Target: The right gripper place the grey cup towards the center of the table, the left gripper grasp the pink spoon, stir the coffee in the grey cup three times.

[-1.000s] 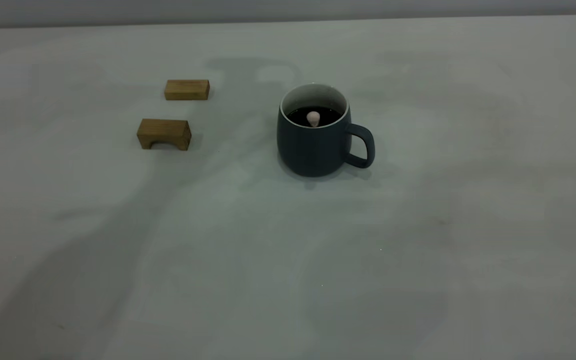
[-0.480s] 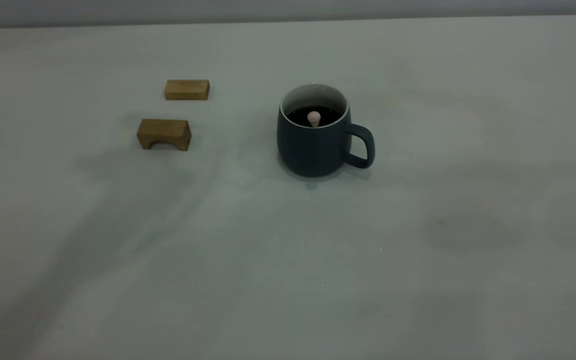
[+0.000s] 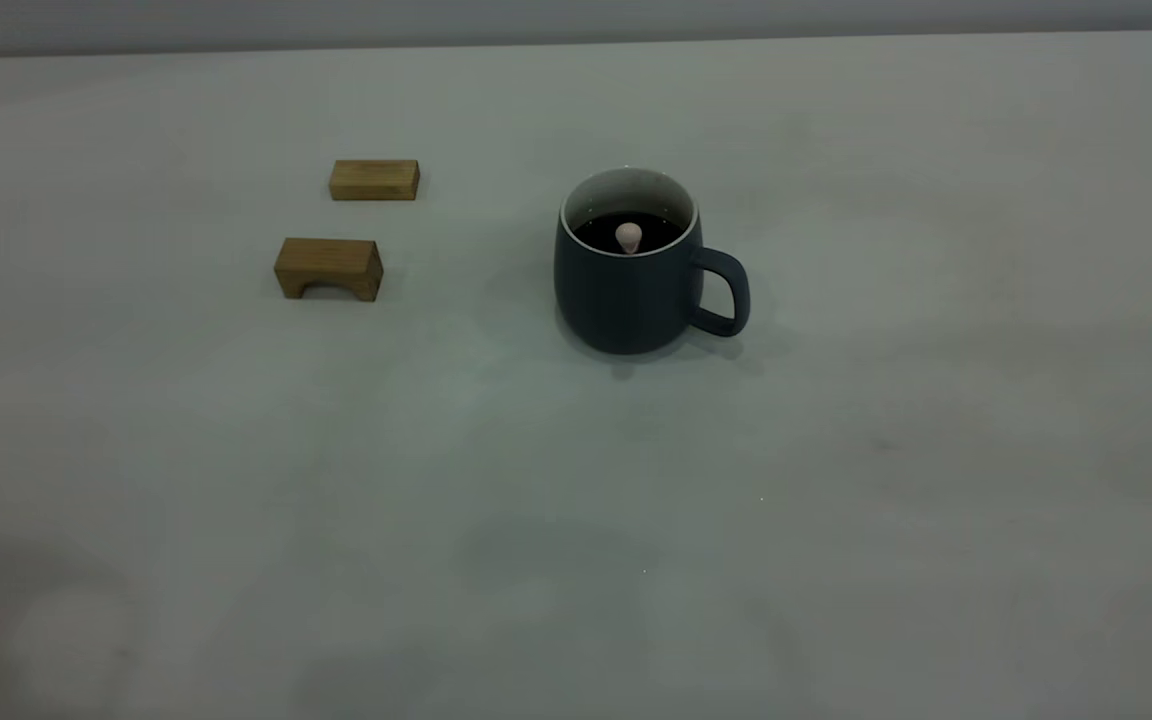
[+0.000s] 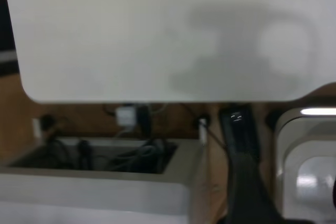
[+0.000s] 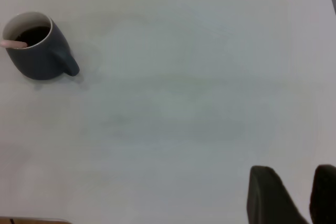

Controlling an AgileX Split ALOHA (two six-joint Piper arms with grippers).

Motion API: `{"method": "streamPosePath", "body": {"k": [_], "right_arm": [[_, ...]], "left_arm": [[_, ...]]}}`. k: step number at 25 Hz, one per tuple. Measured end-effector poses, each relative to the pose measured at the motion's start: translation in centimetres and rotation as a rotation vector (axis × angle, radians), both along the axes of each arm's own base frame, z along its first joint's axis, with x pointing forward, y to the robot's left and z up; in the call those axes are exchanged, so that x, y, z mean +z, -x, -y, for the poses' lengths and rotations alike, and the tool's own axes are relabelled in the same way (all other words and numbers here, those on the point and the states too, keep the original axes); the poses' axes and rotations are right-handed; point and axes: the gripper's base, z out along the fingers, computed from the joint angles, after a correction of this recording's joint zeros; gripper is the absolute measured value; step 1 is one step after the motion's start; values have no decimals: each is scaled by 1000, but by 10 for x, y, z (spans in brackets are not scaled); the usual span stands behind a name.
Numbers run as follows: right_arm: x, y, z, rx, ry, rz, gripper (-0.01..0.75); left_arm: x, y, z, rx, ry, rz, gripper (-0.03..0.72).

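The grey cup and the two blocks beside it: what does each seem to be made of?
The grey cup: probably ceramic, matte slate outside, white glazed inside. The flat block and the arched block: likely wood, tan with faint grain.

Pink spoon (image 3: 627,238) in upright grey cup (image 3: 628,290)

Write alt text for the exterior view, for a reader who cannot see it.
A grey cup of dark coffee stands upright near the middle of a pale table, handle pointing right, with the pink spoon resting inside, its end showing at the near rim. Two wooden blocks sit apart to the cup's left. No robot arm or gripper appears in this view.
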Motion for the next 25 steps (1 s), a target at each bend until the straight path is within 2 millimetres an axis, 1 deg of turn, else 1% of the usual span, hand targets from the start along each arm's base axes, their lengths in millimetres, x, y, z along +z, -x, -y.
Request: {"method": "streamPosePath", "body": {"k": [2, 4, 7, 12, 14, 17, 25], "right_arm": [[0, 0, 0, 0, 0, 0, 238], [0, 0, 0, 0, 0, 0, 238], [0, 0, 0, 0, 0, 0, 238], [0, 0, 0, 0, 0, 0, 238], [0, 0, 0, 0, 0, 0, 238], [0, 0, 0, 0, 0, 0, 239], [0, 0, 0, 0, 0, 0, 239]], "left_arm": [[-4, 24, -16, 45, 44, 47, 461], [-7, 43, -24, 30, 94, 115, 461], [-9, 75, -29, -6, 172, 251, 461], [-3, 112, -30, -14, 221, 501, 461], [-4, 123, -30, -7, 215, 565, 461], [-5, 133, -29, -24, 212, 624, 461], [-14, 149, -28, -45, 213, 681, 461]]}}
